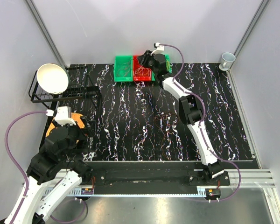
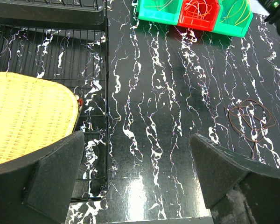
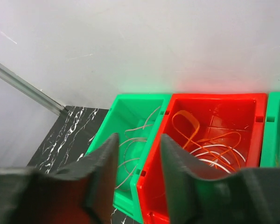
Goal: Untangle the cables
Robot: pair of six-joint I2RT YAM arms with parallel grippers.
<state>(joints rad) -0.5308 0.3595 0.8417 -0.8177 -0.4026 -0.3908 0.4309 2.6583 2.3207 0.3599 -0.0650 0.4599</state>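
Note:
A brown tangle of cables [image 2: 251, 122] lies loose on the black marble table [image 1: 130, 130], seen in the top view as cables [image 1: 165, 122] right of centre. More cables lie in the bins: pale ones in the green bin [image 3: 130, 135], orange and white ones in the red bin [image 3: 214, 140]. My right gripper [image 3: 139, 161] hovers above the wall shared by these two bins, its jaws apart with nothing between them. My left gripper [image 2: 137, 172] stands wide open and empty over the table's near left, well short of the brown tangle.
A second green bin [image 3: 279, 135] with a yellow wire sits right of the red one. A black wire rack [image 1: 65, 95] holds a white bowl [image 1: 52, 78] and a woven yellow mat [image 2: 28, 116] at left. A cup [image 1: 227, 59] stands at the far right corner.

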